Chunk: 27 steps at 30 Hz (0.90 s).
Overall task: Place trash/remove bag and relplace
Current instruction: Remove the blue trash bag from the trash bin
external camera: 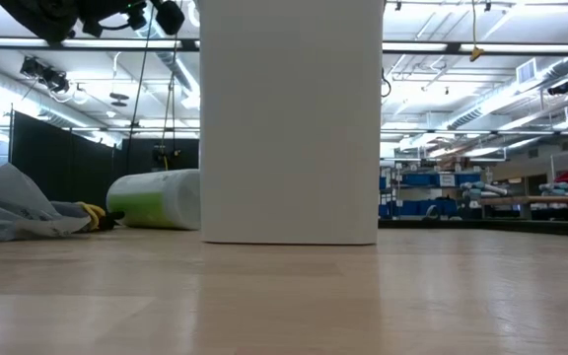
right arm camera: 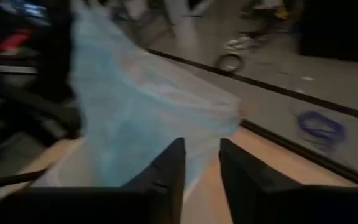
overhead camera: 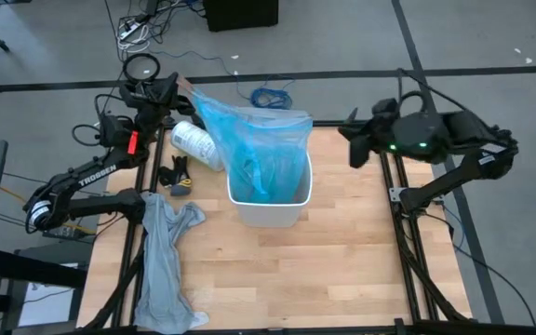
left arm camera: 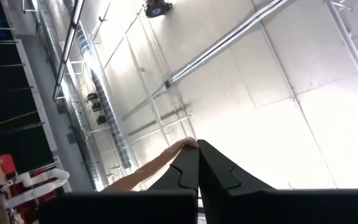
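**Blue liner being drawn up out of the bin**

High view: the white bin [overhead camera: 270, 200] is sitting at the centre of the desk [overhead camera: 342, 270], and the light-blue bag [overhead camera: 249, 140] is rising out of it, stretching toward the upper left of the frame. The left pincer [overhead camera: 177, 90] is sitting at that upper-left corner of the bag, clenched on the plastic, which would explain why the liner is standing tall and taut instead of slumping. The right pincer [overhead camera: 354, 140] is hovering off the bag's right edge, at the right of centre, apart from the plastic. The grey replacement liner [overhead camera: 164, 261] is lying limp at the lower left, probably waiting its turn, with a white printed roll [overhead camera: 196, 144] beside the bin.

Low view: the bin is filling the centre; the roll is lying on its side at the left. No loose trash is showing on the desk.

Left wrist view: the dark fingers [left arm camera: 185, 171] are pressing together, with a thin pale strip, probably the bag, pinched between them.

Right wrist view: the fingers [right arm camera: 169, 168] are standing slightly parted, gripping nothing, with the bag just ahead, so a grasp seems likely.
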{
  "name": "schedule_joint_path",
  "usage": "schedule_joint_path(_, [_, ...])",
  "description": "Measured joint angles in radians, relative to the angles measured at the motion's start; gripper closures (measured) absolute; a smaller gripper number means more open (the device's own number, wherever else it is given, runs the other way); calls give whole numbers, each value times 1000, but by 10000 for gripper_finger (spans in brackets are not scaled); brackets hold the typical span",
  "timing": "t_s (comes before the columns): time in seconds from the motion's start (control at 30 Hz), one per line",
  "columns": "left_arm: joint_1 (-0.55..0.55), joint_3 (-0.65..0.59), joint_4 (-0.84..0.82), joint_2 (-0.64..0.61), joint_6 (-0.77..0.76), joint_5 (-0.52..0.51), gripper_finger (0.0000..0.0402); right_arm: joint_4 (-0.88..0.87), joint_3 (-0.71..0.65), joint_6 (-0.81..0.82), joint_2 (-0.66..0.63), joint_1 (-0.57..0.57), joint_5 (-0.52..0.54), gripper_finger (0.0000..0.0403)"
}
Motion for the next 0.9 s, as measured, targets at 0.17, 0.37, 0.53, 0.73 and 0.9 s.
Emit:
schedule_joint_path(0.17, [0, 0, -1, 0, 24, 5, 396, -21, 0, -1, 69, -121, -36, 258])
schedule_joint_path(0.37, [0, 1, -1, 0, 47, 6, 396, 38, 0, -100, 132, -314, -198, 239])
schedule_joint_path(0.53, [-2, 1, -1, 0, 47, 13, 396, 131, 1, -176, 169, -451, -403, 243])
schedule_joint_path(0.73, [-2, 1, 0, 0, 47, 39, 396, 127, 1, -194, 206, -553, -576, 245])
schedule_joint_path(0.9, [-2, 1, 2, 0, 47, 40, 396, 64, 1, -219, 224, -594, -578, 245])
